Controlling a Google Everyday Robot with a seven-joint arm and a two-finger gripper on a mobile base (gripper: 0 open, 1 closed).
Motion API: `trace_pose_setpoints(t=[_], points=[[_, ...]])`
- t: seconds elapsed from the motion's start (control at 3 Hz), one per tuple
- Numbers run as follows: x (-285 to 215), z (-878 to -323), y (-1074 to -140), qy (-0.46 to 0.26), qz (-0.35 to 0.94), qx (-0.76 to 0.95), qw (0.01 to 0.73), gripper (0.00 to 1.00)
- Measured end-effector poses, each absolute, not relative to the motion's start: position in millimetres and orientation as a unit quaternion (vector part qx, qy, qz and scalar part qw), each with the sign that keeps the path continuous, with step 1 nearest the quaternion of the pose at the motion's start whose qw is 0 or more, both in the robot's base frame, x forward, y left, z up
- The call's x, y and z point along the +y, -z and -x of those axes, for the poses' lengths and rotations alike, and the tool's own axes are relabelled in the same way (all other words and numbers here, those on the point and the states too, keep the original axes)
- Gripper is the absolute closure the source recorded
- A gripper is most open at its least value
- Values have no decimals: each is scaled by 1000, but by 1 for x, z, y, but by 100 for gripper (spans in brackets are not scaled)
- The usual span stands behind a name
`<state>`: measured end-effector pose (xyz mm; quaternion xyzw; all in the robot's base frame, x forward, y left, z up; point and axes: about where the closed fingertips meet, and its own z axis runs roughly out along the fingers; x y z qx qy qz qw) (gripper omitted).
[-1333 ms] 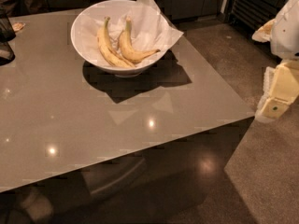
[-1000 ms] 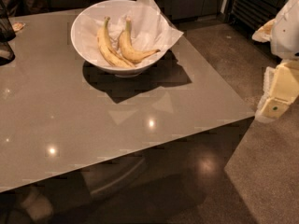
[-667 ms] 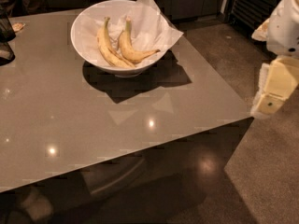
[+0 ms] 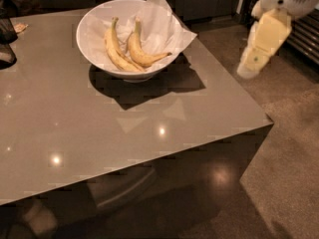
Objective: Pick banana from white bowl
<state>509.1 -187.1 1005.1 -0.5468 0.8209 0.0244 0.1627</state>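
Observation:
The white bowl [image 4: 92, 44] stands at the back of the grey table, lined with white paper [image 4: 162, 26]. Two yellow bananas lie in it side by side. The banana [image 4: 141, 55] is the shorter, plumper, curved one on the right, its thin brownish tip pointing right. A longer, slimmer banana [image 4: 114, 49] lies to its left. My gripper [image 4: 247, 71] hangs on the cream arm at the upper right, beyond the table's right edge and apart from the bowl, with nothing seen in it.
A dark object [image 4: 6, 34] sits at the table's far left edge. The table's front right corner [image 4: 269, 121] drops to a brown floor. Dark cabinets run along the back, and a slatted grille [image 4: 306, 36] stands at the far right.
My arm and gripper have moved up and to the left, closer to the table's right edge. The bowl and both bananas have not moved.

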Motion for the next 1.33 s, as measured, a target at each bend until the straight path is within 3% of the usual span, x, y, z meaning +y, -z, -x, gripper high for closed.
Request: trace_pose_setpoints(t=[0.33, 1.0, 1.33], points=[[-163, -552, -1032, -17, 554, 809, 193, 0], [-154, -580, -1044, -35, 521, 816, 247, 0], [-125, -641, -1026, -44, 506, 831, 226, 0]])
